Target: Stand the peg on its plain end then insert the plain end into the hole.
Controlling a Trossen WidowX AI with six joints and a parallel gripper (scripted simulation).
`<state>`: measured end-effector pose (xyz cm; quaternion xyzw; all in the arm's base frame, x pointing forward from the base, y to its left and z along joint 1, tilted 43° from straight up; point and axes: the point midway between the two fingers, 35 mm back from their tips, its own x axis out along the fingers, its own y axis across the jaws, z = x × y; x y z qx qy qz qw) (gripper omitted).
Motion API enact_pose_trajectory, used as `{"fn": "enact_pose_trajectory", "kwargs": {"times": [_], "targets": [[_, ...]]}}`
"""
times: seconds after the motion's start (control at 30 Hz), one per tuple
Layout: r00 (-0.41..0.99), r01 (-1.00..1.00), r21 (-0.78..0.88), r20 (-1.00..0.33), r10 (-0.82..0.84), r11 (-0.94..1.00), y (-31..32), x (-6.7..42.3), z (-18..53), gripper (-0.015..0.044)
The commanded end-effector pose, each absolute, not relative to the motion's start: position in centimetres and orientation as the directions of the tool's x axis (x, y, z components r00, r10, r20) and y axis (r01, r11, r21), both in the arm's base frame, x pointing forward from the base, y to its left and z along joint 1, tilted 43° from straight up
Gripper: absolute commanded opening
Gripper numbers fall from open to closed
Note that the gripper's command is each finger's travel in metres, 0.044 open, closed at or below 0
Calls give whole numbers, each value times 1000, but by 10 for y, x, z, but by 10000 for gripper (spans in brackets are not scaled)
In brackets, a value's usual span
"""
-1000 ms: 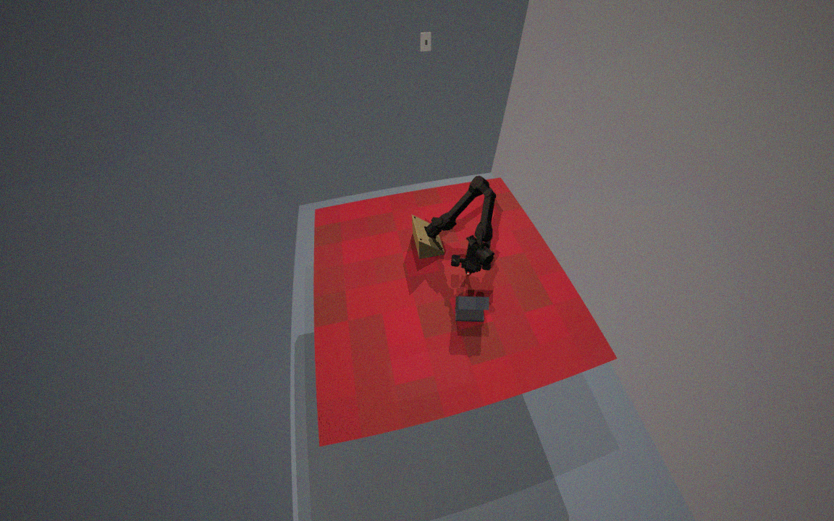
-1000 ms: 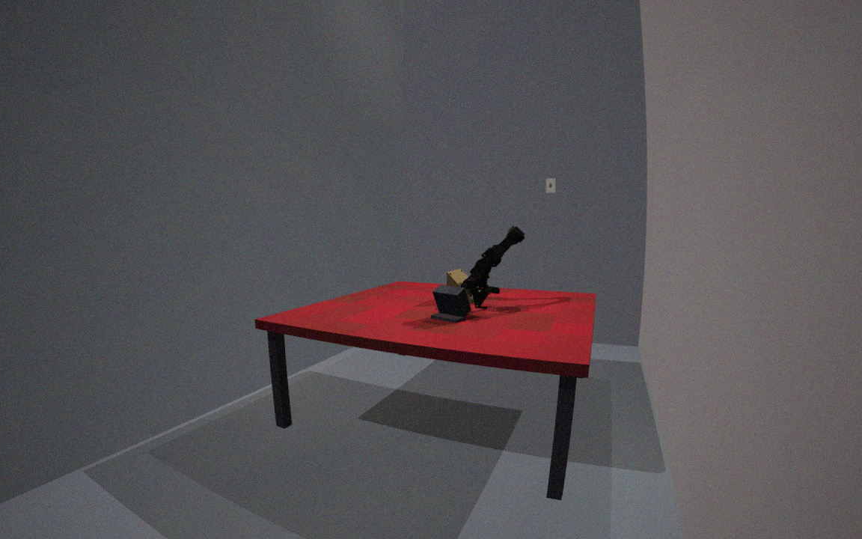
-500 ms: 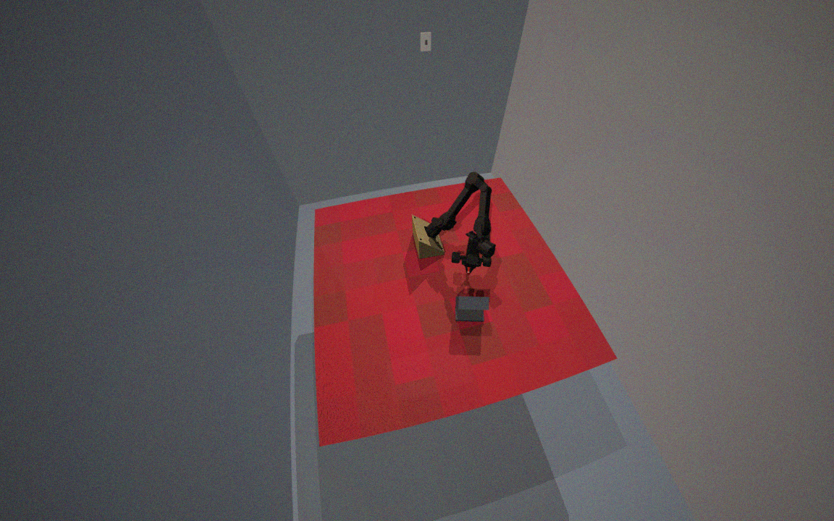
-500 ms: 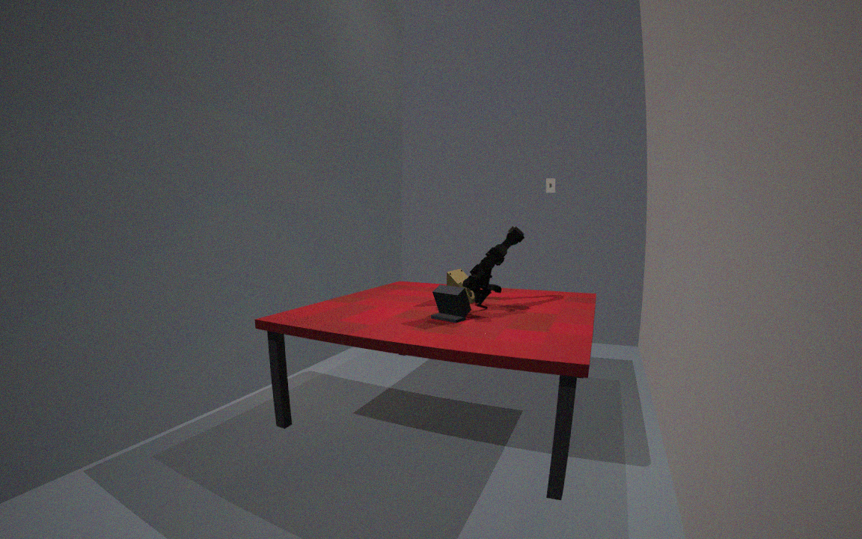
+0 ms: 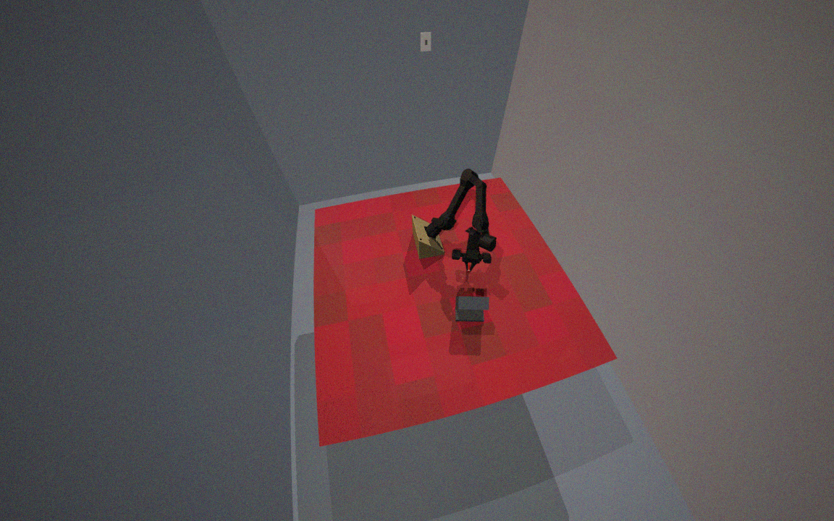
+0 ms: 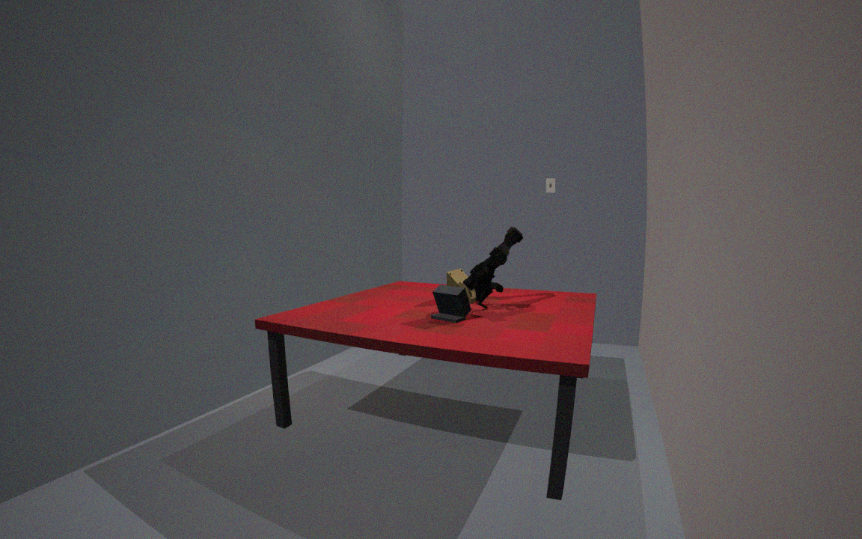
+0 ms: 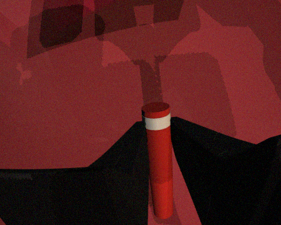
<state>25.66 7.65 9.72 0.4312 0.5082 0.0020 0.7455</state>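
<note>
The red peg (image 7: 160,150) has a white band near its upper end in the wrist view. It looks roughly upright, with the band end toward the camera. My gripper (image 5: 468,270) (image 6: 484,306) (image 7: 157,127) is shut on the peg, one dark finger on each side. The peg's plain end shows low in the wrist view; its exact gap to the table cannot be told. The dark grey sloped panel (image 5: 472,303) (image 6: 451,302) stands just beyond the gripper, away from the robot's base. Its hole is hidden in the top and exterior views.
A tan wedge (image 5: 426,246) (image 6: 454,278) stands at the robot's base. The arm (image 5: 483,210) (image 6: 500,253) arches over the red table (image 5: 368,388) (image 6: 354,318), with its wrist close to the grey panel. Shadows fall around the gripper and the panel.
</note>
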Motion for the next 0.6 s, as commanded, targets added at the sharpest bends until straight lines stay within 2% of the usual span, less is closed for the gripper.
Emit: {"fn": "enact_pose_trajectory", "kwargs": {"times": [0.0,0.57], "targets": [[513,441,644,-753,413,625,76,253,97,51],[616,442,645,-724,312,624,76,244,104,51]]}}
